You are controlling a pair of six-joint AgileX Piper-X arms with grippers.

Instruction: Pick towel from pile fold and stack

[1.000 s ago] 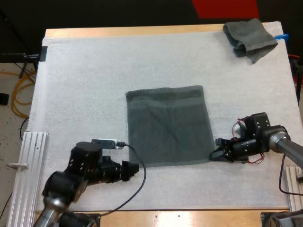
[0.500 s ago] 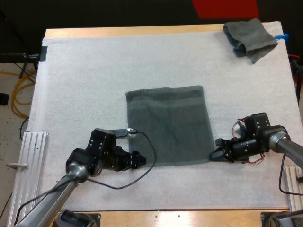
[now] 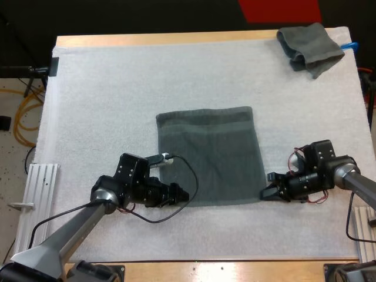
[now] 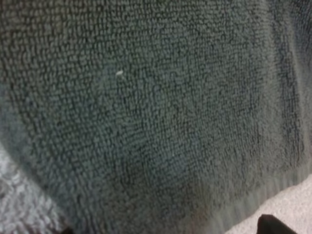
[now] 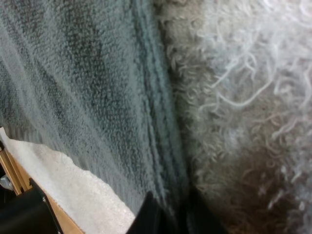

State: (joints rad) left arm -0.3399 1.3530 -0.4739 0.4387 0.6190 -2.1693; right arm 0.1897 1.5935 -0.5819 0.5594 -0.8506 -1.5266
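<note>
Towel (image 3: 208,155) flat on mat (image 3: 106,88), right gripper (image 3: 265,192) pinching its corner; left gripper (image 3: 184,194) spread at another; crumpled towel (image 3: 309,47) far off.

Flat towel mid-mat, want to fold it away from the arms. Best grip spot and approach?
Near corners, each from its outer side, low along the mat. The flat towel lies spread, edges free; right gripper is shut on the near right corner, left gripper, open, sits at the near left.
</note>
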